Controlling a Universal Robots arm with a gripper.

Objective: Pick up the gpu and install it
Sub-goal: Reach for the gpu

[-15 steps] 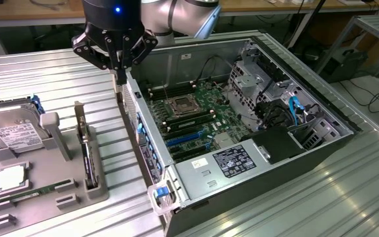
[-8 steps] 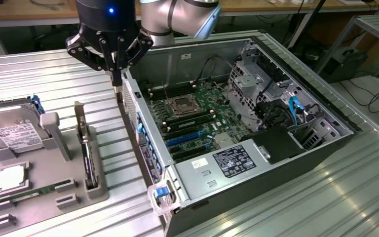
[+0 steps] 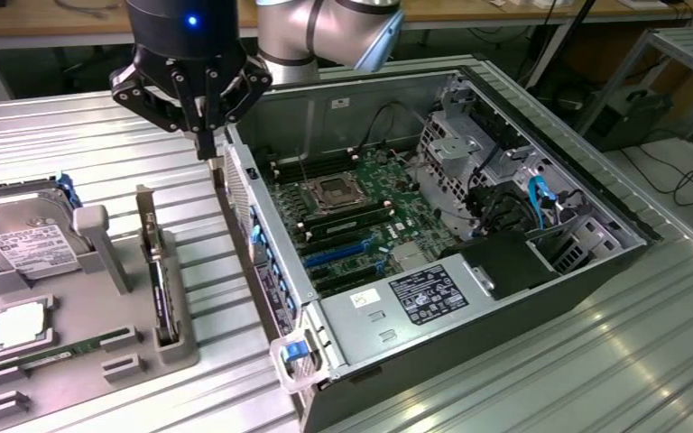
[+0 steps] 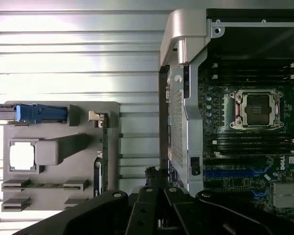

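Observation:
The gpu point(image 3: 154, 263) stands on its long edge in a slot of the grey holder point(image 3: 94, 298) on the table, its silver bracket point(image 3: 144, 206) at the far end. My gripper point(image 3: 212, 153) hangs shut and empty above the gap between that holder and the open computer case point(image 3: 359, 225), slightly past the bracket end of the card. The wrist view looks straight down: the gpu point(image 4: 103, 152) appears as a thin dark line in the holder point(image 4: 58, 147), and my gripper point(image 4: 157, 173) sits over the case's side wall.
The holder also carries a hard drive point(image 3: 28, 239), a processor chip point(image 3: 19, 325) and a green memory stick point(image 3: 69, 348). Inside the case lie the motherboard's empty processor socket point(image 3: 328, 192), blue expansion slots point(image 3: 340, 257) and a power supply point(image 3: 425, 293).

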